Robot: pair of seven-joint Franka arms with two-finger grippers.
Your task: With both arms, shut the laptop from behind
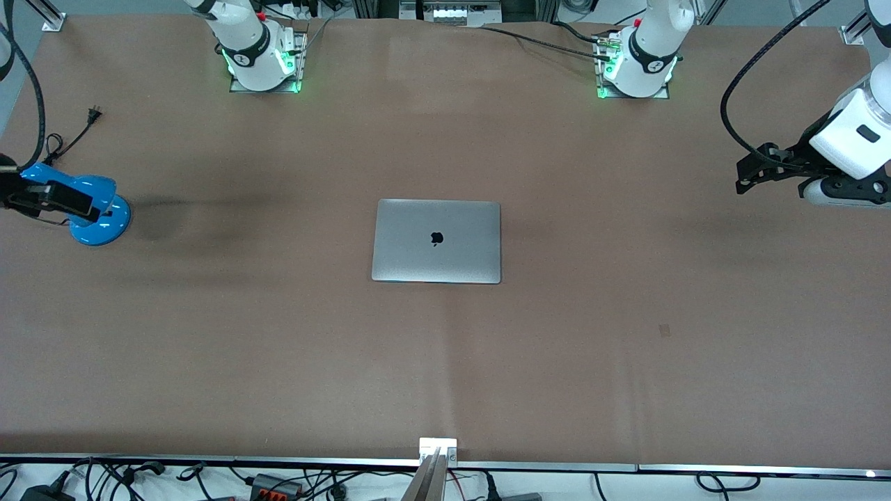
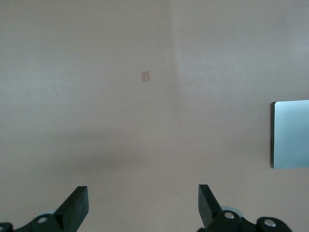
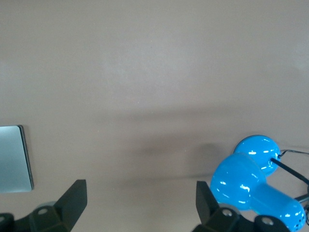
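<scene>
The silver-grey laptop [image 1: 436,241] lies flat on the brown table with its lid down, the black apple logo facing up. One edge of it shows in the left wrist view [image 2: 292,134] and in the right wrist view [image 3: 13,158]. My left gripper [image 1: 755,169] is open and empty, up over bare table toward the left arm's end, well clear of the laptop; its fingers stand wide apart in the left wrist view [image 2: 143,203]. My right gripper [image 1: 42,195] is open and empty over the right arm's end of the table [image 3: 141,200].
A glossy blue hair-dryer-like object [image 1: 94,205] with a black cord and plug [image 1: 92,113] lies under and beside my right gripper, and also shows in the right wrist view [image 3: 256,186]. A small tape mark [image 1: 665,330] is on the table.
</scene>
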